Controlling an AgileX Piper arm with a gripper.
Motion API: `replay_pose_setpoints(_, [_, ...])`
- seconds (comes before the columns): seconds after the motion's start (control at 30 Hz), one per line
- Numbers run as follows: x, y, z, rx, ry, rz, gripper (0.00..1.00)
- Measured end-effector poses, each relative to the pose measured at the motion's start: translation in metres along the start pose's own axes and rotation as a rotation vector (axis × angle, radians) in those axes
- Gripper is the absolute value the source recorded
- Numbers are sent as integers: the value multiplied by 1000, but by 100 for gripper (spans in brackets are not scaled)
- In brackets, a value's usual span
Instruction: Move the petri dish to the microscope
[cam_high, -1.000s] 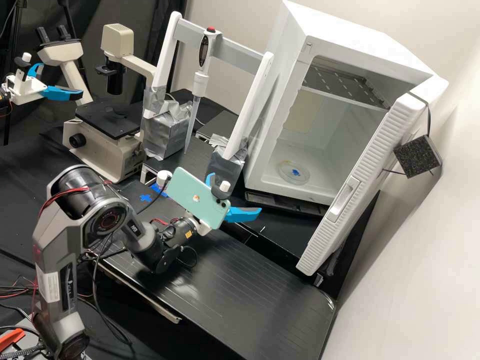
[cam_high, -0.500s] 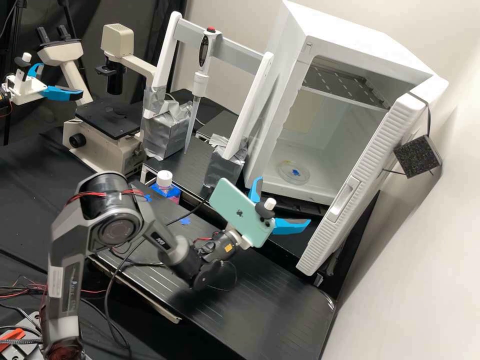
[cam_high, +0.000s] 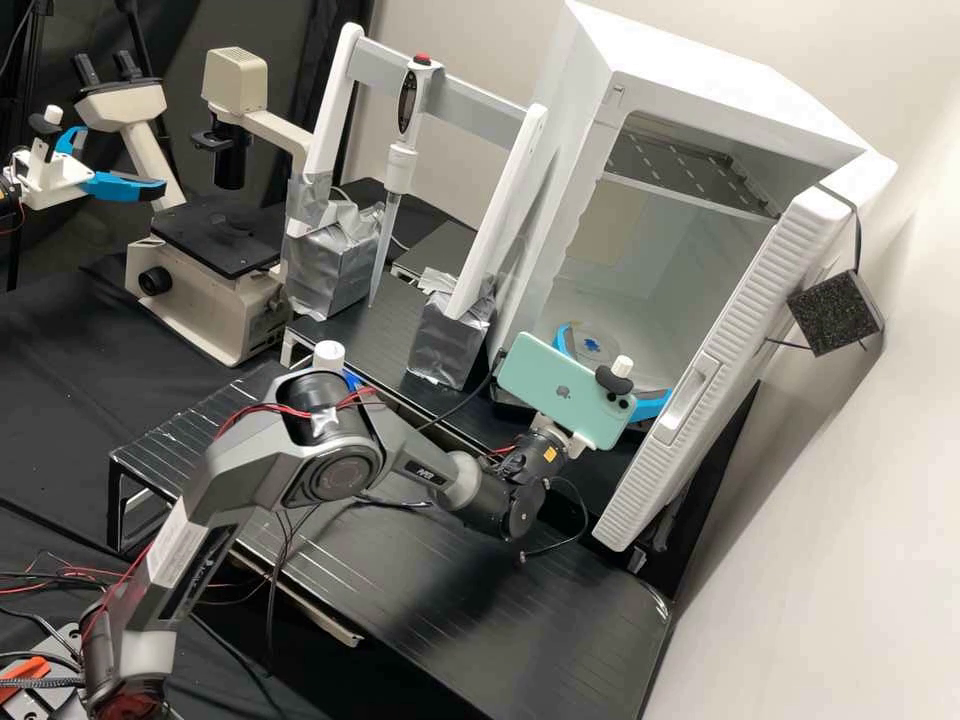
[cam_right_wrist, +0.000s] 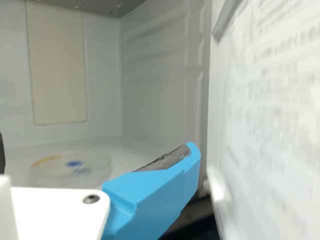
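Note:
The gripper (cam_high: 617, 362) stands open at the incubator's mouth in the high view, its blue fingers spread apart in front of the dish. On the incubator's white floor lies the clear round petri dish (cam_high: 592, 345), marked in blue and partly covered by the phone and a finger. In the wrist view one blue finger of the gripper (cam_right_wrist: 97, 150) is plain, and the dish (cam_right_wrist: 72, 167) lies flat beyond the white mount, apart from that finger. The beige microscope (cam_high: 215, 240) with its black stage stands at the back left.
The incubator door (cam_high: 725, 370) hangs open close beside one finger; a metal shelf (cam_high: 690, 175) is above the dish. A pipette (cam_high: 401, 165) hangs on a white frame left of the incubator. A white-capped bottle (cam_high: 329, 354) stands behind the arm.
The arm has swung right across the bench, bringing the open gripper from over the bench up to the incubator's opening. The dish has stayed in place.

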Motion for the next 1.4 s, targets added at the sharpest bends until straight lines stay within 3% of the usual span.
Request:
replay_pose_setpoints(0.13, [13,4,2,-30,3,-8,100])
replay_pose_setpoints(0.3, [26,2,-8,-39,27,-15,100])
replay_pose_setpoints(0.53, [36,-16,-23,-43,67,-68,100])
replay_pose_setpoints(0.77, [47,-28,-30,-57,48,-113,100])
replay_pose_setpoints(1.0, [56,-39,-23,-73,39,-147,100])
replay_pose_setpoints(1.2, [63,-55,-8,-92,-23,-204,100])
replay_pose_setpoints(1.4, [69,-53,-8,-95,-20,-199,100])
